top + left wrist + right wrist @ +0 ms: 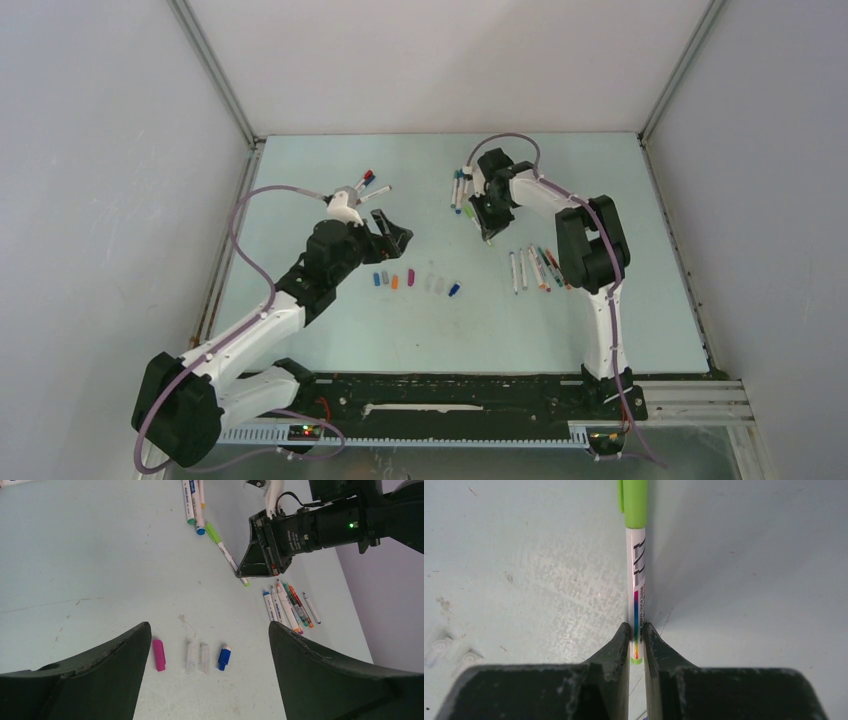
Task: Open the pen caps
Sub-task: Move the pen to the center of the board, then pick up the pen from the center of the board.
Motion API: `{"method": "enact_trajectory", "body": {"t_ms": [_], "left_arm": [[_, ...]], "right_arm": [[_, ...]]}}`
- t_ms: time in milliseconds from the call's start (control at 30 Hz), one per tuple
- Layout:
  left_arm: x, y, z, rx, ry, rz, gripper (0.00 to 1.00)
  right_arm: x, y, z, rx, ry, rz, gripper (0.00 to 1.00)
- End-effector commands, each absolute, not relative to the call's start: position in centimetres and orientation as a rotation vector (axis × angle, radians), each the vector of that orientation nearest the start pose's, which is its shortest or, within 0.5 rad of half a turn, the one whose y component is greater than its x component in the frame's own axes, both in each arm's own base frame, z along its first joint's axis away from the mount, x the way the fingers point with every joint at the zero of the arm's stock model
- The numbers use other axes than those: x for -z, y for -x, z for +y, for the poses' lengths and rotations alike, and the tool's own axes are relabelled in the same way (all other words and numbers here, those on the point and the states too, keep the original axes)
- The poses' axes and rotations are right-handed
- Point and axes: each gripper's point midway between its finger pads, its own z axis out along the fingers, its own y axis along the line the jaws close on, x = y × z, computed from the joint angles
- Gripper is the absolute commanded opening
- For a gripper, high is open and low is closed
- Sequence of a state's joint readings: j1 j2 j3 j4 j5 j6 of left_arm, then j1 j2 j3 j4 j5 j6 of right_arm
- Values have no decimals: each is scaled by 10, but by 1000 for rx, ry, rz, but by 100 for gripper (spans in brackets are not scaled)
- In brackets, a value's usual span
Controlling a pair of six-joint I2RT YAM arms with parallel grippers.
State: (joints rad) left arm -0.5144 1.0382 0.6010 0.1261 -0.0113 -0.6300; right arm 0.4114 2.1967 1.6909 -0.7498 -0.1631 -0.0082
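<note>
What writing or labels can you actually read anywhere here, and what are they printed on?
None can be read for certain.
Green-capped pen held in the right gripper: black print and a rainbow stripe with small lettering beside it, too blurred to read.
Pens at the far side of the table: dark print on the white barrels, too small.
Pens in the row on the right: markings too small.
Loose caps: no text visible.

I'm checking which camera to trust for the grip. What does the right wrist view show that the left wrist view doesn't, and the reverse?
Only the right wrist view shows the right gripper closed on the green pen's barrel end. Only the left wrist view shows the open left fingers, the magenta cap, blue cap and a row of pens. Both show the green pen and the two clear caps.
</note>
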Motion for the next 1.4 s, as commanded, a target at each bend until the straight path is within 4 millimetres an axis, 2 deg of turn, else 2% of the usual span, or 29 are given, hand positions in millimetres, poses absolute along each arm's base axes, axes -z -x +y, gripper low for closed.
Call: {"method": "enact_trajectory", "body": {"t_ms": [0, 200, 367, 533, 700, 833, 967, 1067, 1100, 1167, 1233, 1367], "left_arm": [[-190, -300, -201, 821, 118, 1920, 89], [-191, -298, -198, 812, 120, 1920, 89], [-192, -298, -197, 804, 116, 1924, 89], [-192, -298, -197, 802, 117, 1923, 89], [-192, -297, -198, 814, 118, 1921, 89], [-193, -295, -198, 825, 121, 1916, 89], [-191, -292, -197, 841, 135, 1910, 89], [-194, -290, -198, 863, 143, 1898, 89], [-194, -289, -199, 875, 146, 1896, 89], [-195, -288, -204, 920, 159, 1890, 89], [-197, -286, -210, 982, 175, 1875, 89], [-198, -284, -221, 1094, 208, 1856, 89]], "right_arm": [[-32, -409, 216, -321, 656, 2728, 16], [-33, -429, 220, -276, 669, 2727, 27], [-29, -441, 226, -270, 686, 2738, 30], [-20, -432, 225, -248, 723, 2767, 29], [-21, -421, 224, -266, 759, 2767, 29], [-15, -406, 219, -232, 824, 2794, 28], [2, -395, 209, -130, 854, 2827, 20], [7, -394, 207, -103, 864, 2829, 2], [6, -395, 207, -95, 866, 2824, 0], [1, -398, 207, -83, 866, 2807, 0], [-11, -403, 209, -100, 869, 2767, 0], [-56, -404, 217, -214, 887, 2641, 0]]}}
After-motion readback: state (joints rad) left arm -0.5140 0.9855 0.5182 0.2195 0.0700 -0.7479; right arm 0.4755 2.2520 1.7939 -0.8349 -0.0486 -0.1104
